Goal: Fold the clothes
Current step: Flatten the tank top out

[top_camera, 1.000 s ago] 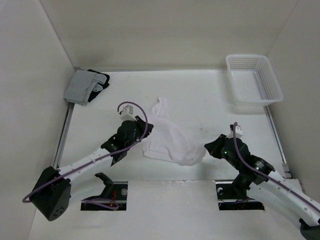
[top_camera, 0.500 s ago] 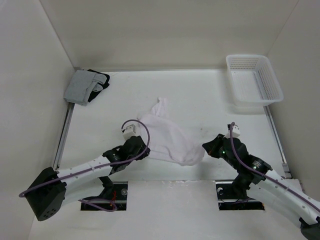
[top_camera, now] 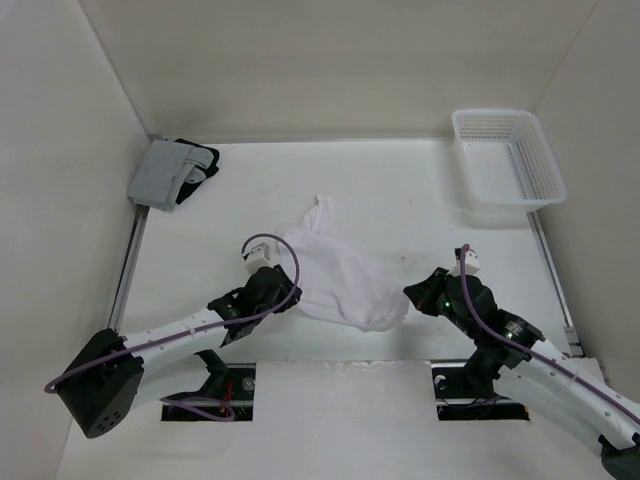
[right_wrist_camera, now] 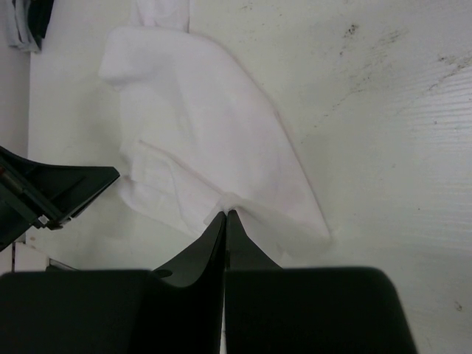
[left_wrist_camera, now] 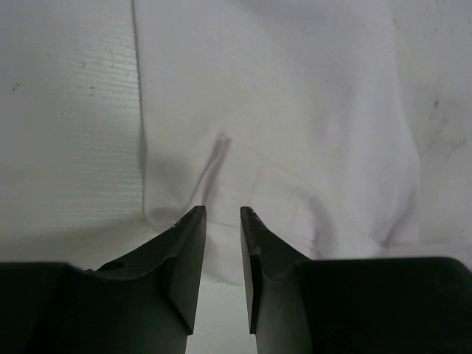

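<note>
Status:

- white garment [top_camera: 340, 280]: lies crumpled in the middle of the tabletop [top_camera: 420, 210], between the two arms. One narrow end points toward the back wall, and the wide, bunched part is toward the near edge. It is not folded flat; creases and overlapping layers show in both wrist views.
- left hand [left_wrist_camera: 221, 215]: fingers spread a little, with a narrow gap between the tips. Nothing sits in the gap. The tips are over the garment's left near edge, with fabric directly below and ahead of them. Can't tell whether the tips touch the cloth.
- right hand [right_wrist_camera: 226, 214]: fingers pressed together, pinching the garment's near right edge. The cloth puckers up into a small ridge right at the tips. In the top view this hand is at the garment's right near corner, raised above the tabletop.
- Both arms reach inward from their bases, one on each side of the garment. The left hand's dark body shows at the left edge of the right wrist view, just beside the fabric.
- basket [top_camera: 490, 113]: white mesh, far right corner, well apart from the garment.
- grey-and-black bundle [top_camera: 170, 172]: far left corner against the wall, well apart from the garment.
</note>
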Tool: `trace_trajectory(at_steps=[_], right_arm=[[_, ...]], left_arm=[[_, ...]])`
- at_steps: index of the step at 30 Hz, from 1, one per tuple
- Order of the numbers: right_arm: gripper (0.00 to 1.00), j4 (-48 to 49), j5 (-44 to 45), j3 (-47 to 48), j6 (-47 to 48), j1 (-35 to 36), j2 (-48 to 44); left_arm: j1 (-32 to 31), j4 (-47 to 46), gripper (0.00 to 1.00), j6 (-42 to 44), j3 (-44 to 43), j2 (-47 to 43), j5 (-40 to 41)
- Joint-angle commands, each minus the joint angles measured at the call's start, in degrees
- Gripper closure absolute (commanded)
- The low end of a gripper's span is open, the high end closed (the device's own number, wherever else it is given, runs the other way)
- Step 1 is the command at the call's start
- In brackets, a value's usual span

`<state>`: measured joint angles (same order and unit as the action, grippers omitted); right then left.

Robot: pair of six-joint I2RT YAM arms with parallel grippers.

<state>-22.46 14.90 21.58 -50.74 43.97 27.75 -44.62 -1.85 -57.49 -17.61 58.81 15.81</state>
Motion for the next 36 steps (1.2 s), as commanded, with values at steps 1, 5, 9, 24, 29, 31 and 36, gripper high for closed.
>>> trace_trajectory(at_steps=[1,5,9,24,29,31,36], right_arm=[[0.99,2.7,-0.4,-0.1,0.7,0.5,-0.4],[0.99,2.7,-0.4,-0.1,0.7,0.5,-0.4],[0.99,2.6,-0.6,-0.1,0.7,0.5,-0.7],[0.99,2.8,-0.6,-0.1,0.8,0.5,-0.7],[0.99,2.7,-0.6,-0.2,0.7,0.5,-0.6],[0.99,2.7,-0.5,-0.1,0.7,0.5,-0.5],[0.99,2.6,-0.4,-0.1,0.6,0.5,-0.6]], left_arm=[[0.5,-3.2,0.77,1.2,-0.9,1.7,-0.7],[0.6,-5.0,0.78,1.3,-0.8,2.8,-0.9],[5.0,-4.4,0.78,3.9,-0.2,-4.6,-0.7],[1.4,-12.6,0.79,4.3,0.5,6.7,-2.4],[1.2,-12.0,0.79,4.3,1.3,5.5,-1.6],[1.3,-11.8,0.79,4.4,1.3,5.7,-1.6],[1.2,-10.2,0.80,4.3,1.6,6.7,-1.5]])
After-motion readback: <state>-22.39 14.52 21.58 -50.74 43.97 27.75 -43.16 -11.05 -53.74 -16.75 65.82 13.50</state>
